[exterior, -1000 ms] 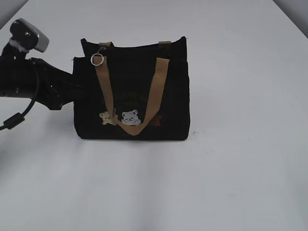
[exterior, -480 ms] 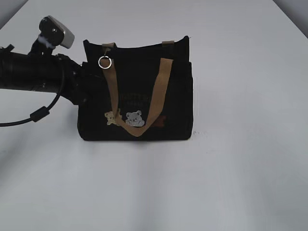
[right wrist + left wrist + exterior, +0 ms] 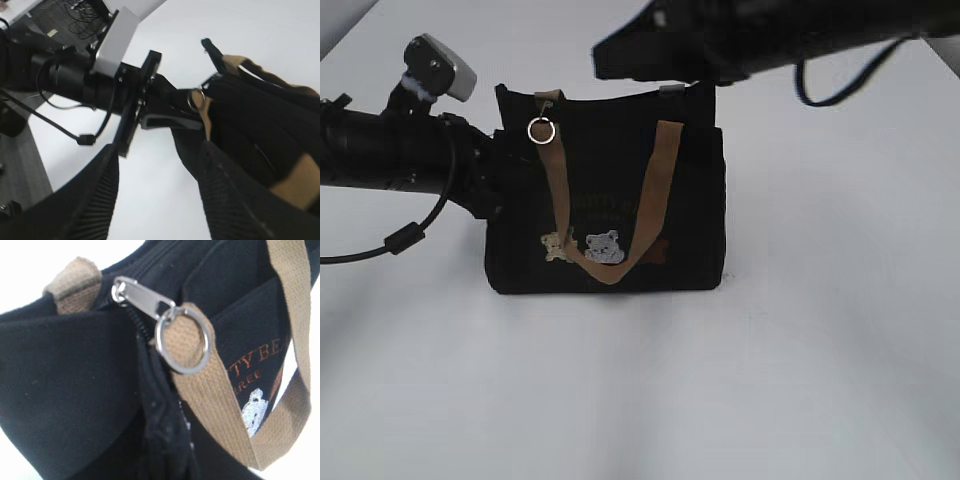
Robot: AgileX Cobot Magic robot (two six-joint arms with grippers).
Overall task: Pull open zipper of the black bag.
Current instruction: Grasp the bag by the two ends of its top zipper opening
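Observation:
The black bag (image 3: pixel 605 190) stands upright on the white table, tan handle hanging down its front. Its zipper (image 3: pixel 142 297) runs along the top rim, and the silver slider sits at the bag's left end. The ring pull (image 3: pixel 541 131) hangs over the tan strap (image 3: pixel 210 395). My left gripper (image 3: pixel 495 165) reaches in from the left and is shut on the bag's left end, black fabric pinched between its jaws. My right gripper (image 3: pixel 155 200) hovers over the bag's top rim, open and empty; in the exterior view the right gripper (image 3: pixel 608 55) is blurred. The ring pull (image 3: pixel 194 97) lies ahead of it.
The left arm's body and cable (image 3: pixel 405 235) lie across the left of the white table (image 3: pixel 820 350). The right arm (image 3: pixel 820 30) crosses the upper right above the bag. Floor and cables show beyond the table edge (image 3: pixel 30 130) in the right wrist view.
My left gripper closed on the bag's left end and nudged the bag slightly right. The right arm swept in from the upper right to above the bag's top.

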